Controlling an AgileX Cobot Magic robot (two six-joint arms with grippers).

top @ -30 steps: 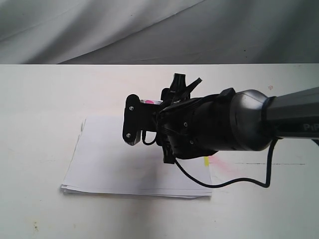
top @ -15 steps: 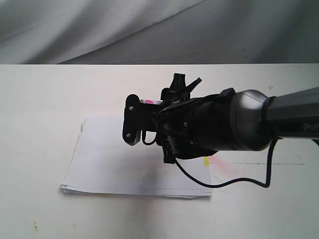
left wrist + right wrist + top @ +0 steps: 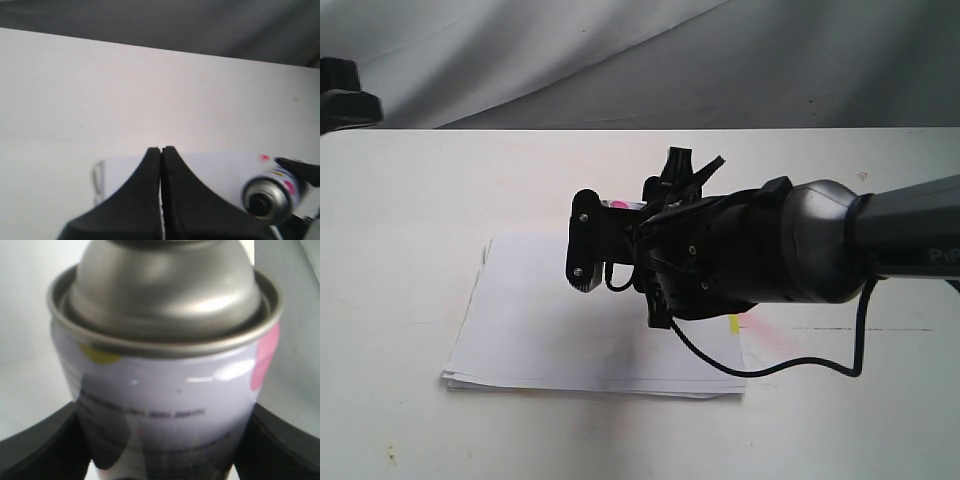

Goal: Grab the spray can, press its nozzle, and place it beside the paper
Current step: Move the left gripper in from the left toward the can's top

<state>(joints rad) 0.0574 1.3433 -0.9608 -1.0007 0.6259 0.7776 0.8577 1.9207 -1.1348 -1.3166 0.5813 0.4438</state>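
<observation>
Right gripper [image 3: 162,452] has its jaws clamped on the spray can [image 3: 165,390], gripping the label from both sides, and the silver dome rises clear above them; the black nozzle [image 3: 260,202] caps that dome. Left gripper [image 3: 161,150] hangs with jaws pressed together, nothing between them; the white paper [image 3: 210,170] lies just past their tips, the can off to one side of them.

White table [image 3: 400,200], grey draped backdrop [image 3: 520,60]

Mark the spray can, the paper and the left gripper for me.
spray can [image 3: 165,400]: right wrist view, on its label.
paper [image 3: 540,330]: exterior view, bare top sheet.
left gripper [image 3: 161,149]: left wrist view, between fingertips.
</observation>
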